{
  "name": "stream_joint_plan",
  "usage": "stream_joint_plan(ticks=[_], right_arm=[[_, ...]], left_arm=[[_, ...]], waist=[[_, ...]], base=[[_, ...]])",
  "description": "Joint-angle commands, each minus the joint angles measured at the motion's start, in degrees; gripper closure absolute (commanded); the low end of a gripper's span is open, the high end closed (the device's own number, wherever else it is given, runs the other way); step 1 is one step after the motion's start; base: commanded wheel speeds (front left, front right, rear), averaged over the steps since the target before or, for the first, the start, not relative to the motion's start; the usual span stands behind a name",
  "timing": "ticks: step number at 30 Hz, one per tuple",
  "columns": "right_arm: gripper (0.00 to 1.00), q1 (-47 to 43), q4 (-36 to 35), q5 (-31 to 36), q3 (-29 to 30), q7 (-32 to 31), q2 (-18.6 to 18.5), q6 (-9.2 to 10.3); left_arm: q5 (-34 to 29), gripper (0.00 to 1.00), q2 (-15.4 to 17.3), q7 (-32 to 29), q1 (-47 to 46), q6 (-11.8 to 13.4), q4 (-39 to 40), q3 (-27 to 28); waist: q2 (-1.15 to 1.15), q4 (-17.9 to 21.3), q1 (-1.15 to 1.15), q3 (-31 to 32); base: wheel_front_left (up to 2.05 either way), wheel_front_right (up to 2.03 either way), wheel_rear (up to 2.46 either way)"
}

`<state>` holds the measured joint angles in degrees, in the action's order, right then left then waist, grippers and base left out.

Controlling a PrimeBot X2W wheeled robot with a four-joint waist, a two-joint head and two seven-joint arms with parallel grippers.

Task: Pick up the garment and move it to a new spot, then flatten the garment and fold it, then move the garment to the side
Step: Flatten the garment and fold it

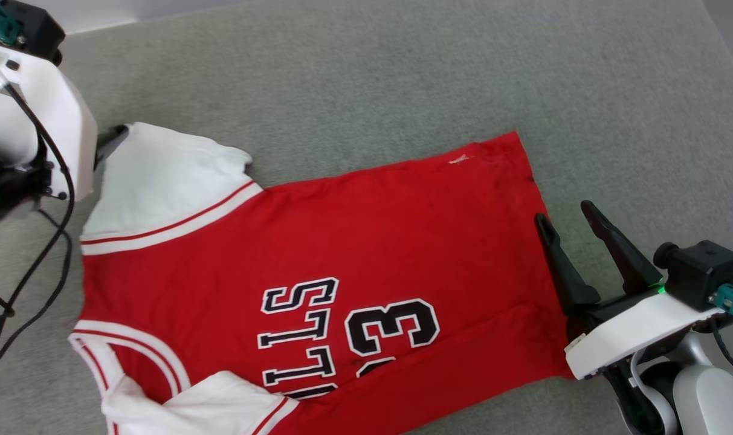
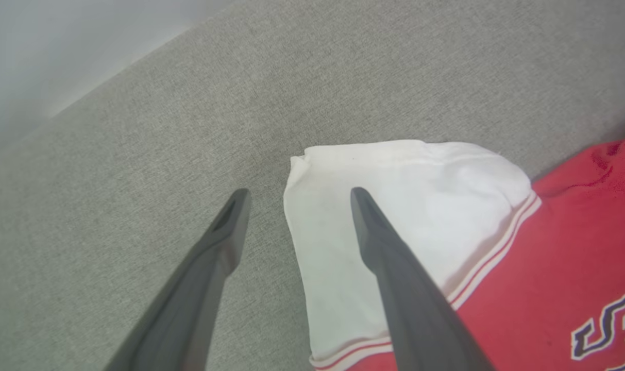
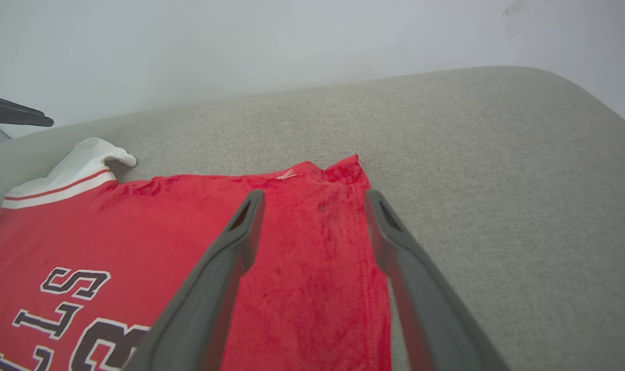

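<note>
The garment (image 1: 354,241), a red jersey with black lettering and a number, lies spread on the grey fabric surface with its collar to the left and its hem to the right. One white sleeve (image 1: 161,178) lies at the upper left, and another (image 1: 209,402) is bunched at the bottom. My left gripper (image 2: 298,195) is open over the upper sleeve (image 2: 420,196), straddling its outer edge, and one finger (image 1: 113,140) pokes out beside the sleeve. My right gripper (image 1: 565,217) is open at the hem, and its fingers straddle the hem's edge (image 3: 343,232).
The grey cushioned surface (image 1: 402,72) stretches beyond the garment and to its right. A pale wall (image 3: 291,46) rises behind it. Black cables (image 1: 40,260) hang from my left arm at the left edge.
</note>
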<state>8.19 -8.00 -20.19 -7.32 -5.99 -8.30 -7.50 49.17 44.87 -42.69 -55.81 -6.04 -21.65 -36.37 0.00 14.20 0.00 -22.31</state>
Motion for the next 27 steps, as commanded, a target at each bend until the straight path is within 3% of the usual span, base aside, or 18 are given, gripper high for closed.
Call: stream_joint_plan(ticks=[1, 5, 16, 17, 18, 27], right_arm=[[0.0, 0.76, 0.13, -0.23, -0.14, 0.41, 0.31, 0.02], [0.0, 1.53, 0.31, -0.39, -0.61, 0.85, 0.51, 0.02], [0.0, 2.03, 0.21, 0.16, -0.91, 1.15, 0.99, 0.02], [0.0, 2.07, 0.2, 0.25, -0.9, 1.1, 1.01, 0.02], [0.0, 2.17, 0.18, 0.28, -0.96, 0.99, 0.99, 0.01], [0.0, 2.49, 0.06, 0.92, -0.76, -0.56, -0.1, 0.02]], left_arm=[[0.53, 0.0, 0.13, -1.5, -1.07, 0.05, -0.74, -0.19], [1.31, 0.0, 0.29, -6.68, -2.97, 0.46, -3.44, -1.0], [0.77, 0.0, -0.91, -8.79, -3.26, 1.93, -8.04, -2.53], [0.91, 0.56, -1.16, -8.81, -3.13, 2.03, -8.14, -2.56], [1.15, 1.0, -1.47, -8.79, -2.99, 2.13, -8.3, -2.48], [1.4, 1.0, -2.84, -3.12, -2.71, 0.58, -9.7, -1.86]], waist=[[0.0, 1.26, 0.0, -1.26], [0.0, 2.35, 0.0, -2.62], [0.0, 3.48, 0.0, -5.31], [0.0, 3.4, 0.0, -5.43], [0.0, 3.33, 0.0, -5.54], [0.0, 1.89, 0.0, -3.7]], base=[[0.0, 0.0, 0.0], [0.0, 0.0, 0.0], [0.0, 0.0, 0.0], [0.0, 0.0, 0.0], [0.0, 0.0, 0.0], [0.0, 0.0, 0.0]])
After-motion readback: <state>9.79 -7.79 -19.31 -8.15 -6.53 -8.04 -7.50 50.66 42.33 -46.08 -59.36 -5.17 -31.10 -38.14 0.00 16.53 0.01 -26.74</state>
